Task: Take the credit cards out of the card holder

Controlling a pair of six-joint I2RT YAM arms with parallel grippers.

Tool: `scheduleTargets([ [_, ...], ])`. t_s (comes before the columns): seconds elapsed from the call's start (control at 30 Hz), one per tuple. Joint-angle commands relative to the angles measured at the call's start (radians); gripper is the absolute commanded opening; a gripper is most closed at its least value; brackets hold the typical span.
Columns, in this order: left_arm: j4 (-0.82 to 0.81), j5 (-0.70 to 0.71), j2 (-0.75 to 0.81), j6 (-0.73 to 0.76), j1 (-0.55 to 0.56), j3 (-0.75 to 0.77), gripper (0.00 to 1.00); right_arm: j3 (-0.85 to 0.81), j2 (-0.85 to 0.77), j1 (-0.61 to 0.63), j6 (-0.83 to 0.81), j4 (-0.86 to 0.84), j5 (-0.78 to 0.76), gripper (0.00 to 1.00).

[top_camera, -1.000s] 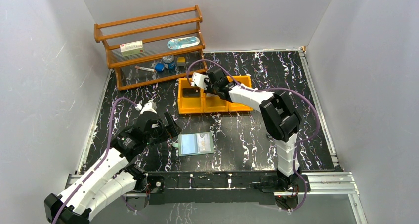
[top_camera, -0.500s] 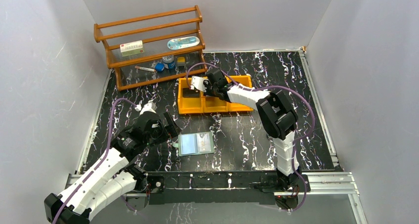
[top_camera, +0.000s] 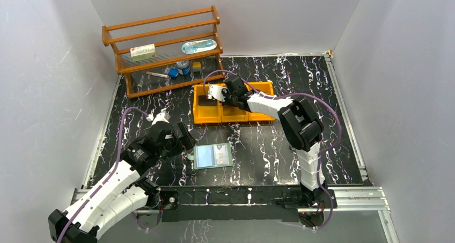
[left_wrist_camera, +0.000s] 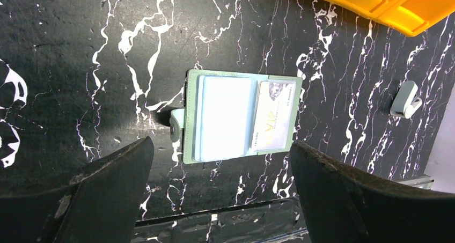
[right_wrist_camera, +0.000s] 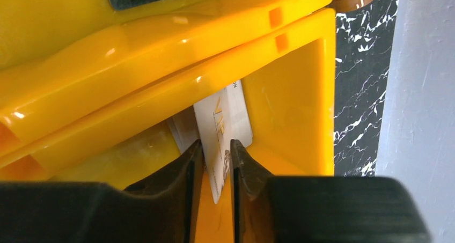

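The card holder (top_camera: 213, 156) (left_wrist_camera: 241, 117) lies open and flat on the black marbled table, with a pale credit card (left_wrist_camera: 274, 117) in its right-hand sleeve. My left gripper (top_camera: 185, 138) (left_wrist_camera: 220, 165) hovers wide open just left of it and holds nothing. My right gripper (top_camera: 213, 94) (right_wrist_camera: 215, 146) reaches down into the middle compartment of the orange bin (top_camera: 236, 114) (right_wrist_camera: 290, 93). A white credit card (right_wrist_camera: 225, 119) stands tilted between its fingers, which are slightly parted with gaps showing beside the card. Another greyish card (right_wrist_camera: 182, 130) lies behind it in the bin.
A wooden shelf rack (top_camera: 161, 44) at the back left carries a small box, a tube and little jars. A small white clip (left_wrist_camera: 405, 99) lies on the table to the right of the card holder. Grey walls close in the table on three sides.
My right gripper has dropped a little further into the bin's middle compartment and its fingers have parted around the white card. The left arm and the card holder have not moved.
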State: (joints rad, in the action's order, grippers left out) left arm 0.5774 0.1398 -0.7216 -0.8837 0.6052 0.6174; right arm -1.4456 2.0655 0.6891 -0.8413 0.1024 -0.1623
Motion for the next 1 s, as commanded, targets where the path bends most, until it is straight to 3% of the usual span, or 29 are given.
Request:
scheduleTargets([
  [0.0,0.017,0.015,0.002,-0.003,0.001,-0.010,0.98,0.013,-0.021,-0.005,0.005,-0.027,-0.012,0.35],
  [0.4,0.017,0.007,-0.009,-0.005,0.001,-0.008,0.98,-0.020,-0.040,-0.009,0.115,-0.009,-0.028,0.42],
  [0.7,-0.002,-0.009,-0.021,0.002,0.001,-0.004,0.98,0.018,-0.207,-0.010,0.283,-0.068,0.028,0.52],
  [0.83,-0.018,-0.032,-0.037,0.010,0.001,0.003,0.98,0.151,-0.386,-0.009,0.553,-0.153,0.068,0.54],
  [0.97,-0.055,-0.073,-0.050,0.031,0.001,0.013,0.98,0.338,-0.559,-0.008,0.980,-0.213,0.135,0.68],
])
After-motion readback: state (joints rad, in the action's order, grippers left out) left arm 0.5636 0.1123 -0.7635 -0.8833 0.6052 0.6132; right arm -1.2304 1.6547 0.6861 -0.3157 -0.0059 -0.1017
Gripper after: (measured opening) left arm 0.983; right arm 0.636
